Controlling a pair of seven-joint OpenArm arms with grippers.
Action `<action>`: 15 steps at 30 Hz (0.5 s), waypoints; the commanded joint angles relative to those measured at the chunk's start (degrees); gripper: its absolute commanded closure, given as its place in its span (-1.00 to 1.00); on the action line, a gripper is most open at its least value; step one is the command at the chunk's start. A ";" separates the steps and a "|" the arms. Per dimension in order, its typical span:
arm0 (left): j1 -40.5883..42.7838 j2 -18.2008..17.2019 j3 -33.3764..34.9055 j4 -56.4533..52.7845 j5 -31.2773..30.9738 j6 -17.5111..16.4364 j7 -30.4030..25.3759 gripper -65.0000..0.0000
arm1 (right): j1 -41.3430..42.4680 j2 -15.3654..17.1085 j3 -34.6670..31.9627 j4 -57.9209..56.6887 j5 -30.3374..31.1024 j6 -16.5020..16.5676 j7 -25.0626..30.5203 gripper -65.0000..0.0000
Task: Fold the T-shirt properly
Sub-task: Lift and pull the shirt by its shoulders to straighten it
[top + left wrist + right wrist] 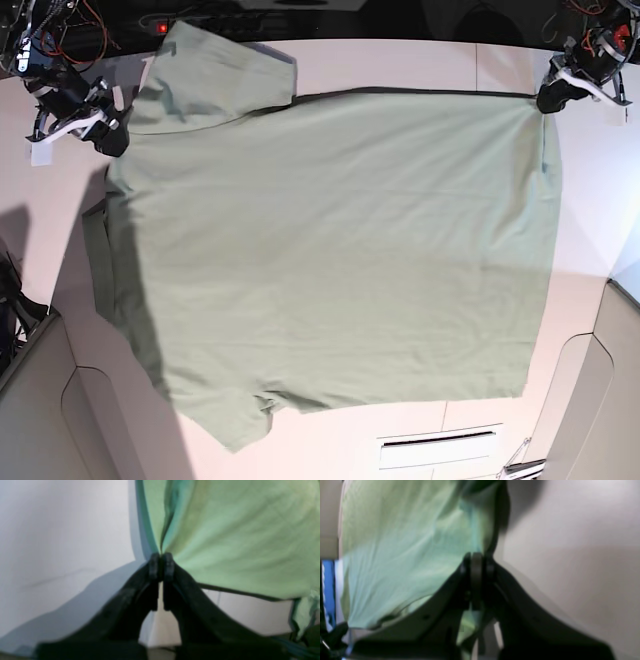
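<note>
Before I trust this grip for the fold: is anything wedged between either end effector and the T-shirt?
Nothing visible. The left end effector is shut directly on the T-shirt at one edge, and the right end effector is shut on cloth at the other. No other object lies on the shirt in the base view.

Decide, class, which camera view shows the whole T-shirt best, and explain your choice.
The base view: the T-shirt is seen whole, spread out between both arms, sleeves visible. The left wrist view shows only blurred green cloth pinched in the left gripper; the right wrist view likewise, at the right gripper.
</note>
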 commanded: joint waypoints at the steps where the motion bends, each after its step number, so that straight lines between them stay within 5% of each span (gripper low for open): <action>1: 0.70 -0.70 -0.83 1.55 -1.70 -0.68 -0.31 1.00 | -0.24 0.85 0.79 2.34 1.18 0.44 0.33 1.00; 15: 10.95 -0.70 -7.23 15.58 -4.33 -2.19 1.79 1.00 | -13.64 1.14 1.81 21.22 1.25 0.46 -2.84 1.00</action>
